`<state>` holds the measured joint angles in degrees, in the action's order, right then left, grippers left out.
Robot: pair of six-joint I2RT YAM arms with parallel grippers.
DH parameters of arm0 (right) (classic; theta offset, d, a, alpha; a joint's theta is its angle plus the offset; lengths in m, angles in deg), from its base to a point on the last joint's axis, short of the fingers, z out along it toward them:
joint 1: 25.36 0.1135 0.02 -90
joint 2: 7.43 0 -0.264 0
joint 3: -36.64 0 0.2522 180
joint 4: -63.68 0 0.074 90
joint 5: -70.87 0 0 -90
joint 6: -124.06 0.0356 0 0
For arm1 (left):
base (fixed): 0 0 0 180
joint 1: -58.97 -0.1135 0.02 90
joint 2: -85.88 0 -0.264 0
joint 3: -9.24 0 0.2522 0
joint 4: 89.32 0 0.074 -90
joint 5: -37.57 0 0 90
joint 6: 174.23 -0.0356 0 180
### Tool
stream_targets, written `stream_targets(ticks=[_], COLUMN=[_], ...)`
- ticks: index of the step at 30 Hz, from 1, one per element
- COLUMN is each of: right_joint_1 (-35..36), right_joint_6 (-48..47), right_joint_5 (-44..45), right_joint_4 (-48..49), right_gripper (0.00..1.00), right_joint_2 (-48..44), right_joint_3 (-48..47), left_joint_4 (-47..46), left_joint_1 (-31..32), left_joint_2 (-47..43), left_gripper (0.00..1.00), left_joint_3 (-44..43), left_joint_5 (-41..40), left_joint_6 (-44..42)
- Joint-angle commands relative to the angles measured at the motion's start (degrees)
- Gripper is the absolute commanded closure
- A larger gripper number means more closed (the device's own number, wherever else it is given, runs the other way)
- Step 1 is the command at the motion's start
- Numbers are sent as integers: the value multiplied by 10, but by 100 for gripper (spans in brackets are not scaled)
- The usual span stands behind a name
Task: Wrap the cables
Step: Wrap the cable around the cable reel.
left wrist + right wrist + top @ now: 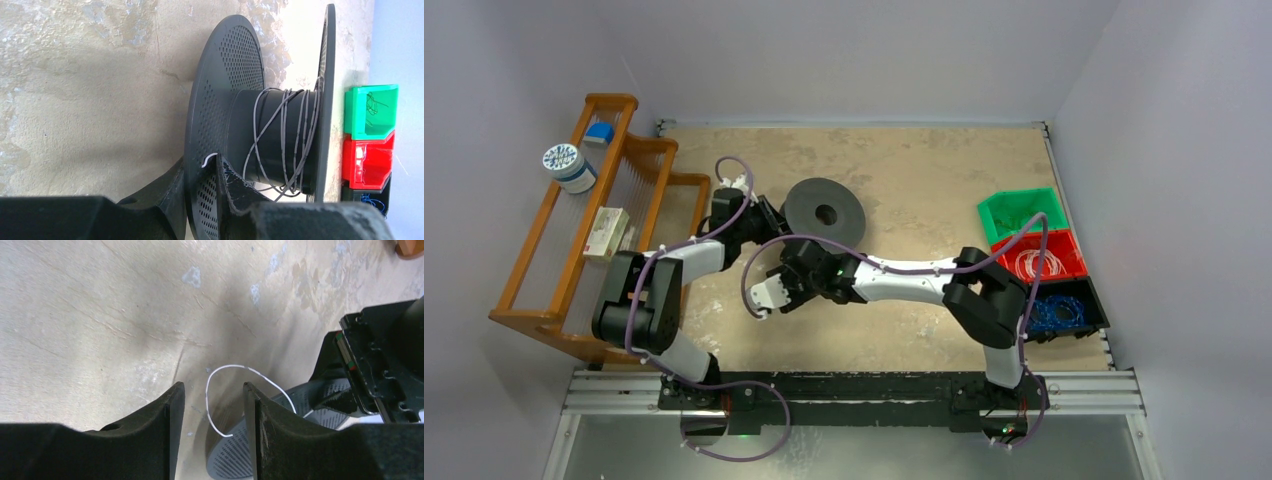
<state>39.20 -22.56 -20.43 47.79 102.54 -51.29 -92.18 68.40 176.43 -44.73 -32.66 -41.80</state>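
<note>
A black spool lies mid-table. In the left wrist view its perforated flange stands on edge, and thin whitish cable runs in loose turns round the hub. My left gripper is closing on that flange, one finger on each side, and a short white cable end pokes out at the fingertip. My right gripper hangs open just in front of the spool. A curling loop of the cable rises between its fingers, touching neither, and its free tip sits low in the gap.
At the right edge stand a green bin, a red bin holding more whitish cable coils and a black bin with blue wire. A wooden rack with small containers lines the left wall.
</note>
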Motion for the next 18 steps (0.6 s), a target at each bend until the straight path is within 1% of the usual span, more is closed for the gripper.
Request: stream_targets(ticks=[1,6,13,15,18], right_joint_1=[0,-1,-5,-10,-17], right_joint_6=[-2,1,8,11,13], right_joint_5=[-42,-3,29,35,45], right_joint_4=[-33,-24,-17,-17,-15], right_gripper=[51,50,48,49,52], right_joint_2=[-14,10,36,44,56], right_joint_3=[-22,-33,-39,-42,-46], left_joint_4=[-17,-19,-21,-21,-22], left_joint_1=[-5,-6,-6,-6,-6], left_joint_2=[-21,-21,-23,-23,-22], left_gripper=[80,80,81,81,81], left_joint_3=[11,11,12,12,12], left_joint_5=[-14,-12,-9,-9,-9], left_joint_6=[-19,-18,-17,-17,-17])
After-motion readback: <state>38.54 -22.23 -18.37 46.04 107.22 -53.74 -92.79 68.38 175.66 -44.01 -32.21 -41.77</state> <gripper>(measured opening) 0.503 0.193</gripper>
